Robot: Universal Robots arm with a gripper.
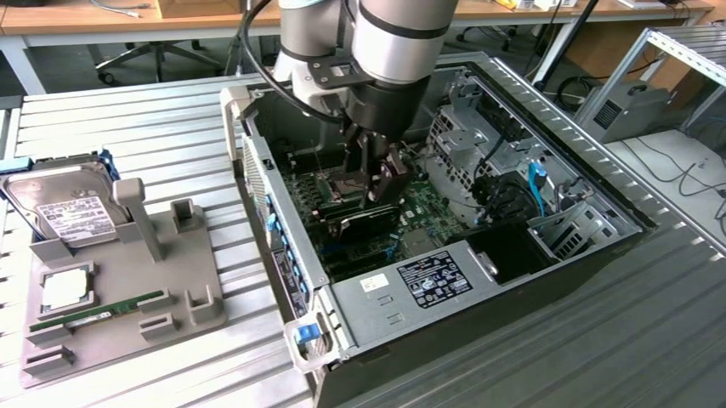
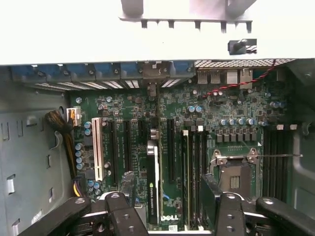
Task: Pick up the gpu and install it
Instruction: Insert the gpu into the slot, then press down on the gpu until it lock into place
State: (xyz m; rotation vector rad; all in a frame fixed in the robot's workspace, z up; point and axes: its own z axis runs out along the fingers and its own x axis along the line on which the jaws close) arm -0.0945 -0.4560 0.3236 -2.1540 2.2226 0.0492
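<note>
The jaws are standing spread wide, gripping nothing, and the gripper [image 1: 380, 174] is hanging inside the open computer case [image 1: 590, 191] just above the motherboard [image 1: 426, 204]. The case is lying on its side on a ribbed grey metal table [image 1: 170, 127], with office chairs and wooden desks showing in the room behind it and a metal shelf frame standing toward the exterior view's right. On the table toward the exterior view's left, a grey parts holder [image 1: 125, 289] is carrying a silver hard drive [image 1: 63, 208] leaning in its cradle, a square processor chip [image 1: 66, 289] and a narrow green RAM stick [image 1: 97, 310]. The gpu [image 1: 363, 223] is sitting on edge in the board, just below the gripper, appearing as a dark slab among the expansion slots. In the wrist view the gpu [image 2: 153, 184] is showing as a thin card seen edge-on, its long axis running along the slots, parallel to the white slot [image 2: 97, 150] beside it, with its silver bracket end pointing toward the perforated rear wall [image 2: 147, 86] of the case. The two black fingers [image 2: 120, 211] are sitting apart on either side of the card's near end, and whether they are touching it cannot be told. The arm [image 1: 386, 51] is reaching steeply down from above into the case, its grey wrist segments standing nearly vertical and the gripper pointing straight down at the board.
</note>
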